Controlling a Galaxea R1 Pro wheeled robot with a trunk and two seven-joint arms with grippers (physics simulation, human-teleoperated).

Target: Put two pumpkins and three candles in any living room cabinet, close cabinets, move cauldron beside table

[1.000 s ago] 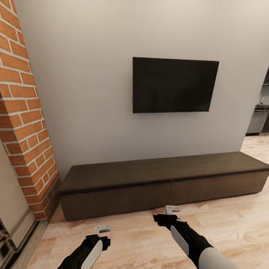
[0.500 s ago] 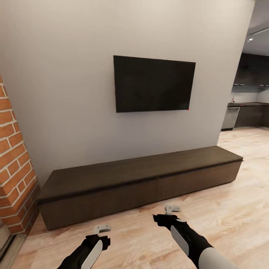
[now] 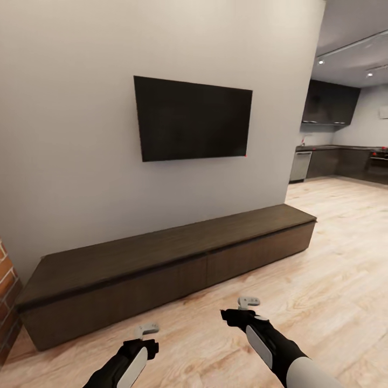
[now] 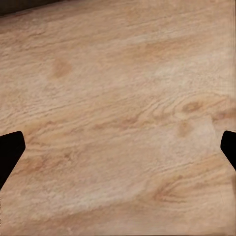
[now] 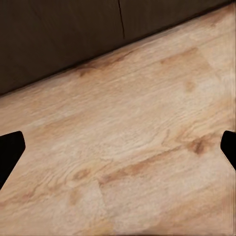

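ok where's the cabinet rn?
Head view: the cabinet runs along the wall under the TV, ahead of both grippers, drawer fronts shut. Its lower front also shows in the right wrist view.

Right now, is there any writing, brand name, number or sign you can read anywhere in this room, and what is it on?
None can be read.
Wall-mounted TV: blank dark screen, no logo legible; a tiny red dot at its lower right corner is not text.
Cabinet: plain dark wood fronts, no label.
Kitchen appliances far off: too small to show any marking.
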